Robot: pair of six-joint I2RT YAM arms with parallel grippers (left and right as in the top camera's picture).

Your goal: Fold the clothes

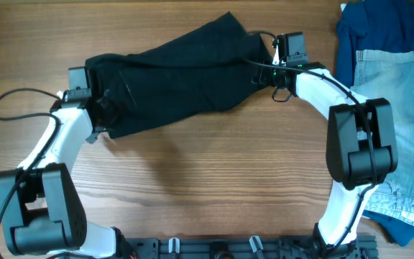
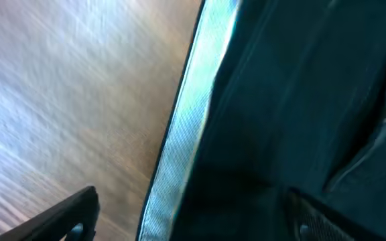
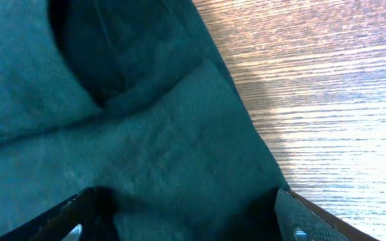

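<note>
A dark, nearly black garment [image 1: 178, 79] lies spread across the back of the wooden table, from left to upper right. My left gripper [image 1: 98, 108] is at its left end. In the left wrist view the left gripper [image 2: 193, 224] is open, with the garment's edge and a light hem strip [image 2: 179, 154] between its fingers. My right gripper [image 1: 262, 59] is at the garment's right end. In the right wrist view the right gripper [image 3: 186, 224] is open, with its fingers wide apart over a corner of the dark cloth [image 3: 146, 134].
A pile of blue denim clothes [image 1: 394, 86] lies along the right edge of the table, beside the right arm. Bare wood [image 1: 214, 173] fills the table's front. Black cables run by both wrists.
</note>
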